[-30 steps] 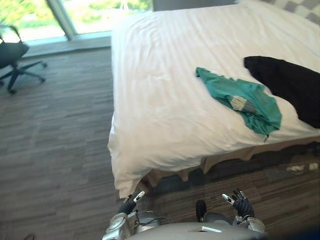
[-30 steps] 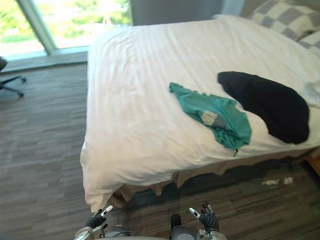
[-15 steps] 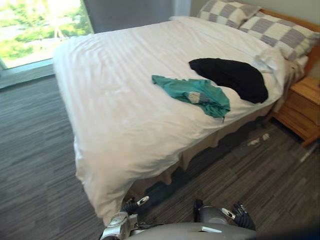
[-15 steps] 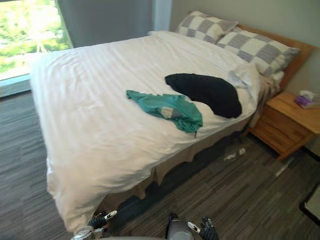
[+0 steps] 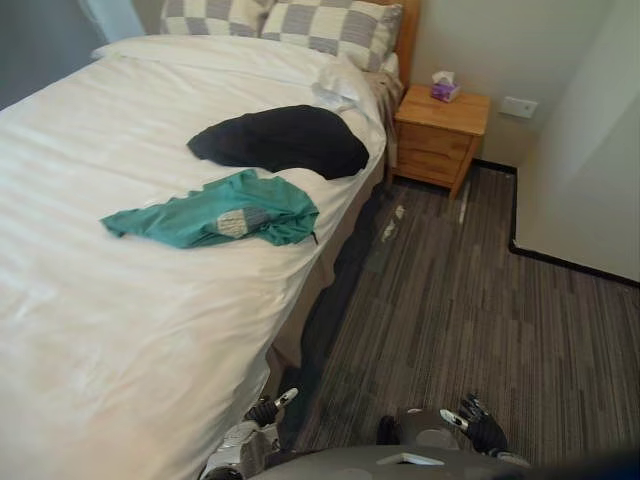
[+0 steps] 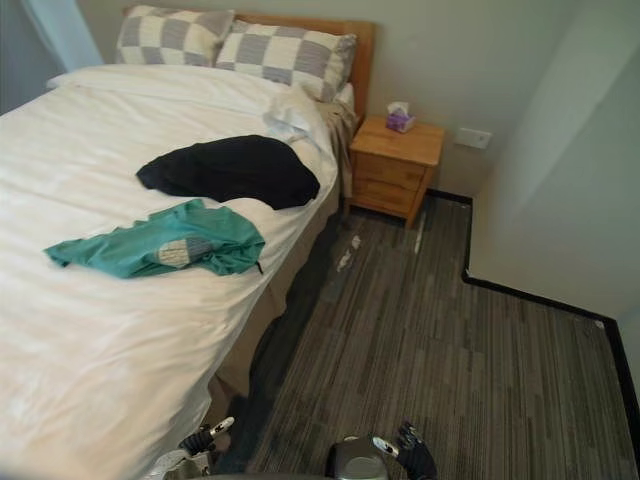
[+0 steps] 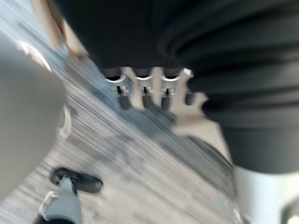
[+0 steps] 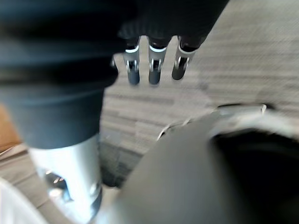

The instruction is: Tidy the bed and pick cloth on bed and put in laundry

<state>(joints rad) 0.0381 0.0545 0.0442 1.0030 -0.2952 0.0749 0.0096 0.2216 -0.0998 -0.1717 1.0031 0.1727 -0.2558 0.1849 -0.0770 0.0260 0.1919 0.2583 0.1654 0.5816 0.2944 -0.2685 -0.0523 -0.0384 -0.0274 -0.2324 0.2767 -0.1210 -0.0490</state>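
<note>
Bed (image 5: 110, 330) under a white striped duvet stands beside the grey striped carpet floor (image 5: 470, 290). A crumpled black cloth (image 5: 285, 140) lies on the duvet near the edge facing the carpet. A rumpled teal cloth (image 5: 215, 212) lies just beside it, nearer the robot. Two grey-and-white checked pillows (image 5: 320, 25) lean at the headboard, next to a light wooden nightstand (image 5: 440, 135). The left hand (image 5: 266, 409) and right hand (image 5: 480, 428) hang low over the carpet, fingers straight and empty. A small purple tissue box (image 5: 443, 88) sits on the nightstand.
</note>
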